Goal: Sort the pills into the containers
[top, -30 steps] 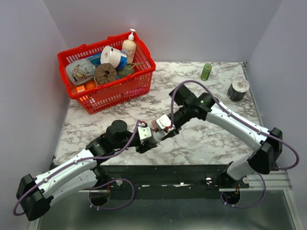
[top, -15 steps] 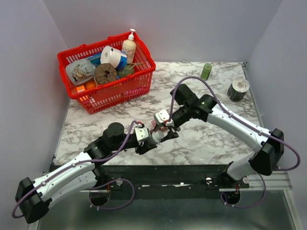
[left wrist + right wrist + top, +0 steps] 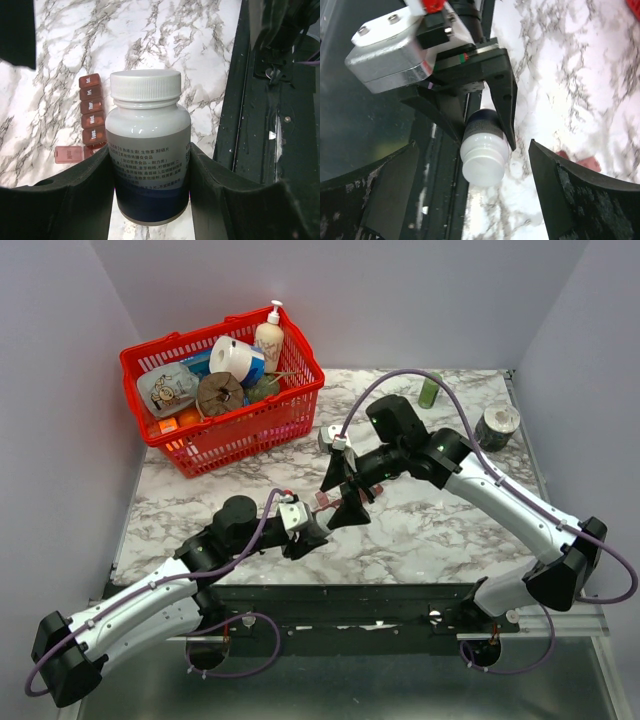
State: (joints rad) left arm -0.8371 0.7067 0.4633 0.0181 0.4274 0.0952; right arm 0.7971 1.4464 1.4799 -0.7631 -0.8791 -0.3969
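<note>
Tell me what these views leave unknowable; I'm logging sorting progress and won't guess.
Pills: none visible; the pill bottle is opaque and capped, both wrist views.
Pill organizer, left wrist view: nearest compartments sit behind the bottle; shut lids hide the others' contents.
Organizer, right wrist view: blurred, partly cut off by the right finger.
Bottle label, left wrist view: finer print too small to read.

Centre frame: smooth white plastic bottle, ribbed cap, printed label. Left end effector fingers either side, matt black plastic. At left, translucent red-brown plastic containers on the glossy marble-look worktop.
</note>
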